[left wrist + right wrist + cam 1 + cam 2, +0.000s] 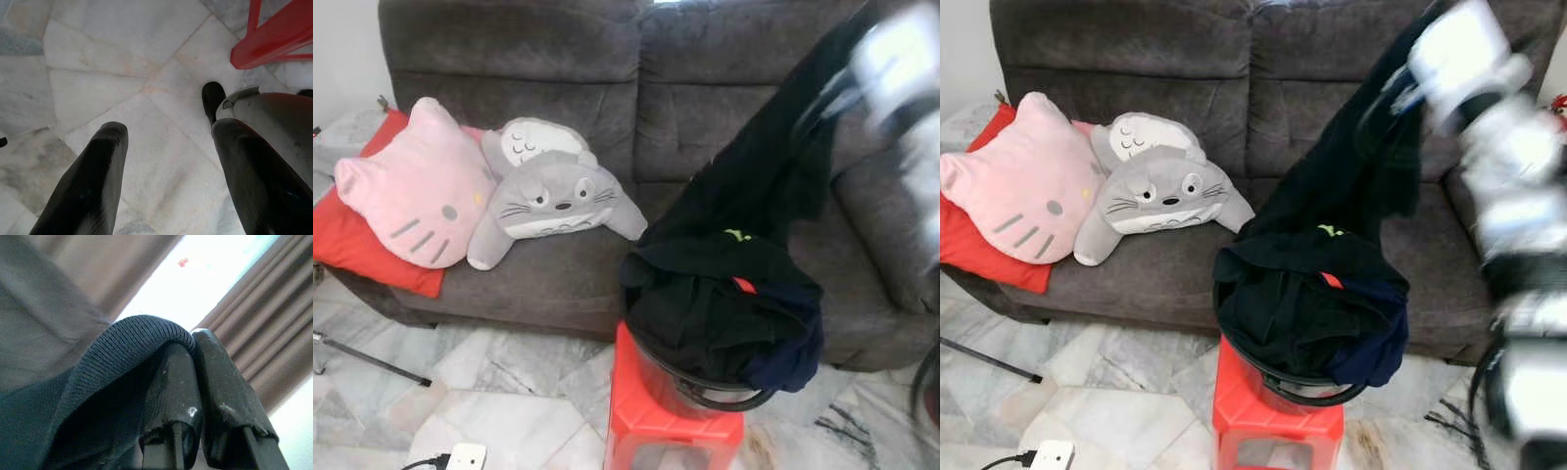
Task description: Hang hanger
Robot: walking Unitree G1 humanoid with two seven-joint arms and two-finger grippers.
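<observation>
Black garment (773,176) is hanging from the right gripper (193,340), fingers pinching its ribbed edge, trailing down into the basket (724,392). Left gripper (166,161) is idling open over the floor (122,58).

Head stereo pair looking down on sofa (607,78) and red stool (656,411), left wrist aimed at marble floor (122,63), right wrist close on dark garment (112,362), curtains (264,323) behind

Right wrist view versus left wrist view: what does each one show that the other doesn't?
Right wrist view: the right gripper pinching the ribbed edge of a dark garment, with curtains and a bright window behind. Left wrist view: the left gripper, fingers apart, over marble floor beside a red stool. Both look along two black fingers.
</observation>
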